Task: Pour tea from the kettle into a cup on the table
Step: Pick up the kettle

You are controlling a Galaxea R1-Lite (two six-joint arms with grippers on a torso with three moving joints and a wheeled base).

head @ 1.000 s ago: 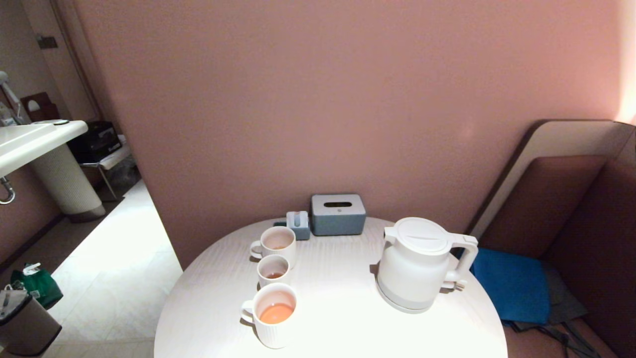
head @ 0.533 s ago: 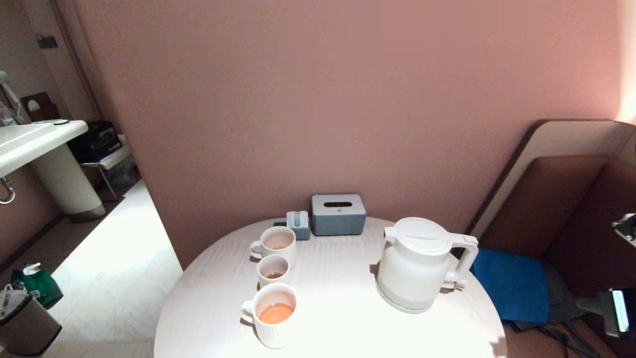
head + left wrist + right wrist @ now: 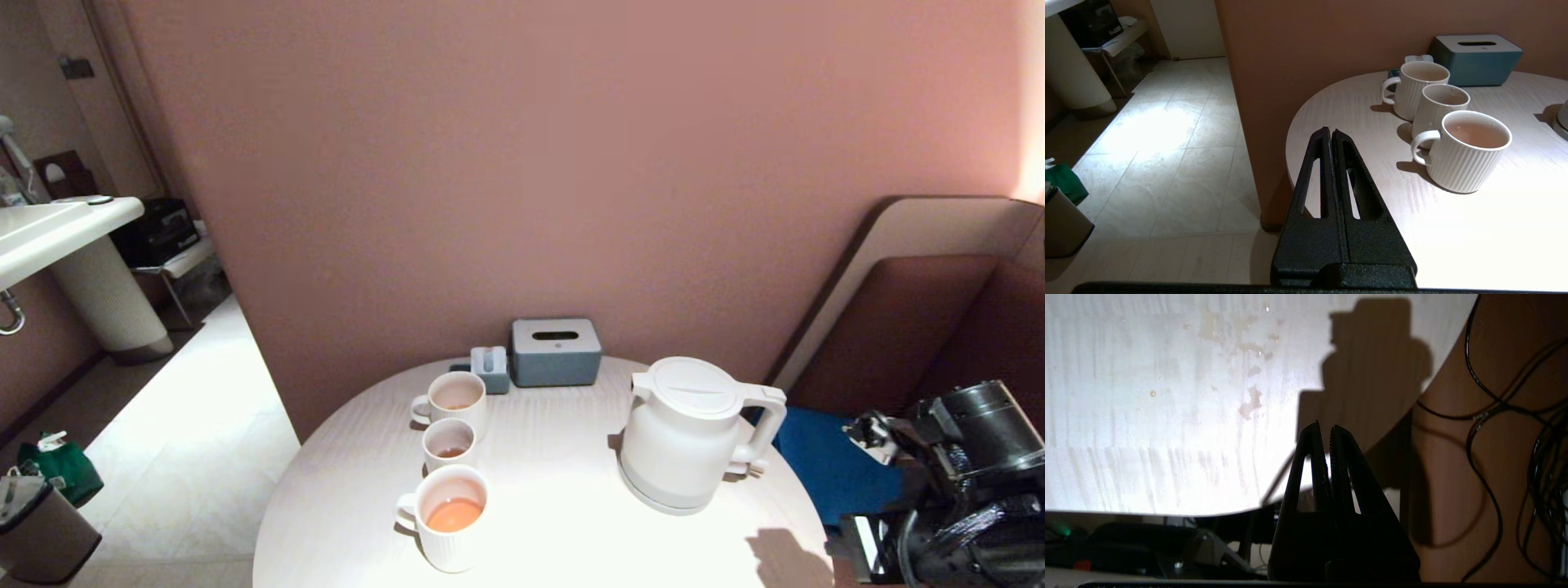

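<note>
The white kettle (image 3: 682,433) stands upright on its round base (image 3: 661,498) at the right of the round table (image 3: 555,457), lid on, handle toward the right. Three white ribbed cups stand in a row at the left: the front cup (image 3: 447,514) holds orange tea (image 3: 454,514), the middle cup (image 3: 449,445) and the back cup (image 3: 455,400) hold a little. My right arm (image 3: 963,490) is off the table's right front edge; its gripper (image 3: 1323,430) is shut and empty above that edge. My left gripper (image 3: 1330,131) is shut and empty by the table's left edge, short of the front cup (image 3: 1466,153).
A grey-blue tissue box (image 3: 555,351) and a small blue holder (image 3: 490,369) sit at the table's back by the wall. A blue cushion (image 3: 833,465) lies on the seat to the right. Dried spill marks (image 3: 1249,400) dot the tabletop; black cables (image 3: 1494,416) hang beside it.
My right arm has come into the head view from the right and now casts a shadow on the table's right front. Kettle and cups have not moved.
</note>
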